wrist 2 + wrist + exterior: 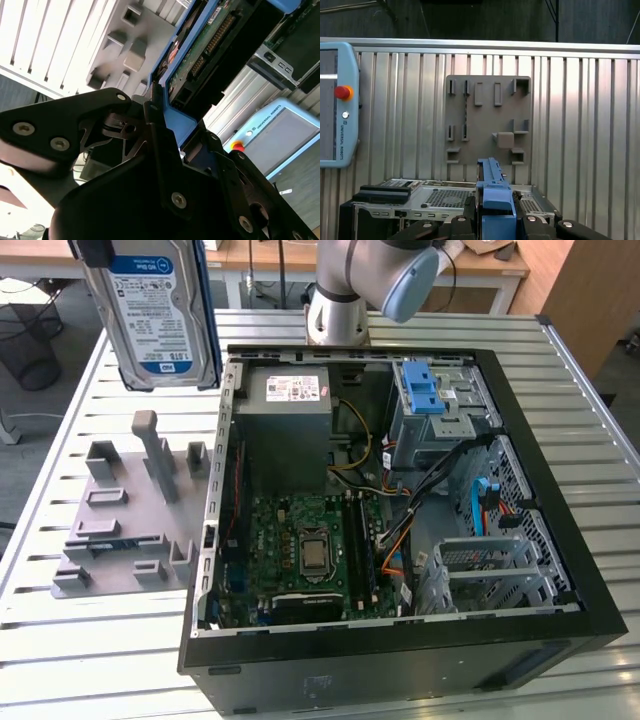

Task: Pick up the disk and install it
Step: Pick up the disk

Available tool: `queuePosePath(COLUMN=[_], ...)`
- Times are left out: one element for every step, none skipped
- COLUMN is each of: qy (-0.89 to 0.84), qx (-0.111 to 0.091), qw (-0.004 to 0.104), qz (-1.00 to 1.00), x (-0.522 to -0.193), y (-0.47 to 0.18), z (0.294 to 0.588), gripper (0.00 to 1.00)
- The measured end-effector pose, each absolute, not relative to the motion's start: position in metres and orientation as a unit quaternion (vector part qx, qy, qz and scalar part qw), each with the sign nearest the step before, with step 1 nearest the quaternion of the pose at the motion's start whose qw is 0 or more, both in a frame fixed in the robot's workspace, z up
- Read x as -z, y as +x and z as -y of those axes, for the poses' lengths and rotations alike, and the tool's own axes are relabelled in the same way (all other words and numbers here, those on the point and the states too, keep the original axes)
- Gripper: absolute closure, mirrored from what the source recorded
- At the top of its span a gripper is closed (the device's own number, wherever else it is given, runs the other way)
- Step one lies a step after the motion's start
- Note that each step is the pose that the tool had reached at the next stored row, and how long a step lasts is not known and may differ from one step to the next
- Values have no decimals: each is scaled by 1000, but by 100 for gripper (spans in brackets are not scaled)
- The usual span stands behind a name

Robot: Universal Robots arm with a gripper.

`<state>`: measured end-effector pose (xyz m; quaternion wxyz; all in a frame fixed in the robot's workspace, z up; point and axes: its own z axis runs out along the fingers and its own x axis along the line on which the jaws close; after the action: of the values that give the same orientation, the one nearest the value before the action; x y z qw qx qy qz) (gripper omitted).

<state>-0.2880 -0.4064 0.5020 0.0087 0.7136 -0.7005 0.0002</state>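
The disk [160, 315], silver with a white-and-blue label and blue side rails, hangs upright in the air at the exterior view's upper left. It is above the table, high over the grey holder plate [130, 510]. My gripper [495, 220] is shut on it. In the first wrist view its black fingers [540, 227] clamp the disk's blue rail [495, 190] from both sides. In the second wrist view the disk's green circuit board [200, 50] faces the camera, past the fingers [150, 125].
An open computer case [560, 540] lies on the slatted table, with a grey power-supply box [290, 420], a blue latch on a metal cage [425, 400] and a wire drive cage [490, 570]. The arm's base [340, 300] stands behind the case. A teach pendant [335, 100] lies on the table.
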Motion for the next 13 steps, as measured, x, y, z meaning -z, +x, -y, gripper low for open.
queuePosePath(qy=[714, 714, 714, 714, 714, 714, 714, 714, 714, 714, 714, 714, 714], qx=[0, 0, 0, 0, 0, 0, 0, 0, 0, 0, 0, 0, 0], qw=[9, 9, 9, 9, 9, 9, 9, 9, 9, 9, 9, 9, 9], qz=[701, 701, 701, 700, 700, 700, 701, 701, 701, 701, 701, 701, 701], x=[-502, -502, -502, -502, -502, -502, -502, -502, -502, -502, -502, -502, -502], y=[-286, -284, -282, -280, -278, -276, -274, -272, -271, -269, -267, -265, -263], z=[407, 408, 408, 409, 410, 411, 411, 412, 413, 413, 414, 415, 415], gripper=[64, 64, 64, 64, 64, 64, 64, 64, 64, 64, 64, 64, 64])
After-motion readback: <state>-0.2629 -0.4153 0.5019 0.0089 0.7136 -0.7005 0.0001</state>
